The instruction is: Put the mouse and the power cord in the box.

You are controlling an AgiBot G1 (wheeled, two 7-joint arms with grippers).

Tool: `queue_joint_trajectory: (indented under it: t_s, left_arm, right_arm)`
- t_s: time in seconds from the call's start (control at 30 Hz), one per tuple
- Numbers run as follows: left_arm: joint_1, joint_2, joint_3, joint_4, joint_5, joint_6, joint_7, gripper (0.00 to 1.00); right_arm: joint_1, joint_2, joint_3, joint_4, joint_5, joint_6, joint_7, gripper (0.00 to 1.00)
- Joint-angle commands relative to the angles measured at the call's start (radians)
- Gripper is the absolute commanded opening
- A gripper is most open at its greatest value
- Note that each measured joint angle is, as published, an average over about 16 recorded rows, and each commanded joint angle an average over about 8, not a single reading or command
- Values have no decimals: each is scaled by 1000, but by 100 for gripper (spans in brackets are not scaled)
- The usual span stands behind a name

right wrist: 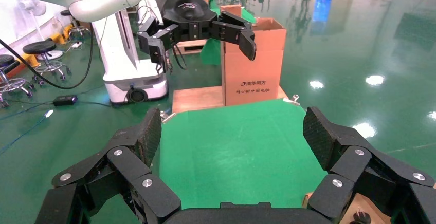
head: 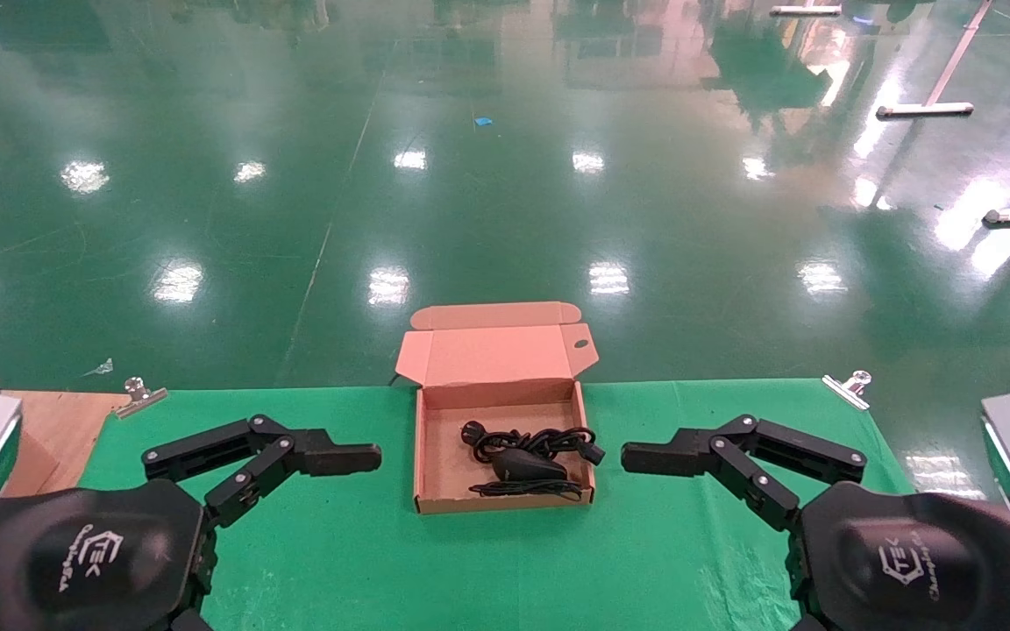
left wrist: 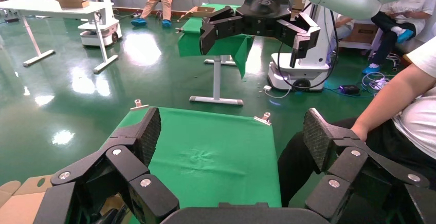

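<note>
The brown cardboard box (head: 505,504) lies open in the middle of the green table, its lid (head: 496,352) folded back. Inside it, the black mouse (head: 527,465) rests toward the front with its thin cable beside it. The power cord (head: 533,439) lies bundled just behind it, round plug to the left. My left gripper (head: 365,457) hovers open to the left of the box, holding nothing (left wrist: 231,131). My right gripper (head: 636,457) hovers open to the box's right, also empty (right wrist: 231,131). One corner of the box (right wrist: 357,203) shows in the right wrist view.
Metal clips (head: 138,394) (head: 849,387) pin the green cloth at the far corners. A tall cardboard carton (right wrist: 254,62) stands on a wooden board (head: 58,429) beyond the table's left end. A seated person (left wrist: 406,106) is close to the table's right end.
</note>
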Motion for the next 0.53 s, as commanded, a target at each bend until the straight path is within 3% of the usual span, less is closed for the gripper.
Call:
queue_joint_trajectory:
  t_s: [0.03, 0.53]
  left_arm:
    - [-1, 2, 2, 3, 0, -2, 2, 100]
    - [-5, 6, 8, 11, 2, -8, 8, 100]
  right_arm:
    - [1, -1, -1, -1, -1, 0, 0, 100]
    - [3, -3, -2, -4, -5, 2, -1, 100]
